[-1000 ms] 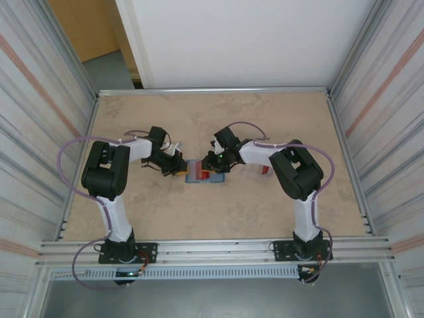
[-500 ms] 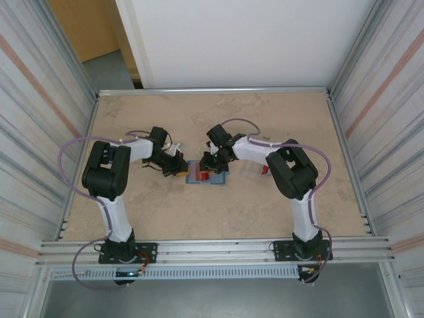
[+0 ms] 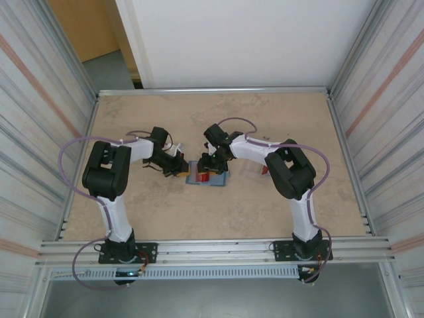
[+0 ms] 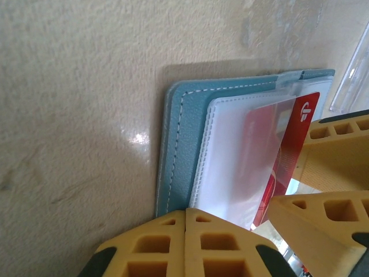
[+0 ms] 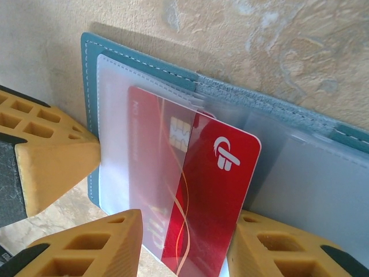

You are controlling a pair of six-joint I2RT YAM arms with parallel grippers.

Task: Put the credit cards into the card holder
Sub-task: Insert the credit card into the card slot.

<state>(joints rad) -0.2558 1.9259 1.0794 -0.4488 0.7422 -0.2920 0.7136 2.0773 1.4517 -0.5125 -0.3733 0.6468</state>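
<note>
Sandy bench (image 3: pixel 218 119), from above: the left pincer (image 3: pixel 179 167) and right pincer (image 3: pixel 207 165) meet at the open card holder (image 3: pixel 211 177). Left wrist: the left pincer (image 4: pixel 185 216), fully closed, seems to pin the holder's edge against sliding. Right wrist: the right pincer (image 5: pixel 184 231) straddles a red card (image 5: pixel 213 190) half inside a clear pocket (image 5: pixel 115 115), jaws apart; I cannot tell whether it grips.

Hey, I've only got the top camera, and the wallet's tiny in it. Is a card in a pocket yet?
Observer: Partly. A red card sits partway under a clear sleeve of the open card holder, logo corner sticking out.
Operator: What's the left tool doing?
Observer: The left tool is shut, jaws together, at the holder's edge.
Operator: And the right?
Observer: The right tool has its jaws apart, one either side of the card's outer end.
</note>
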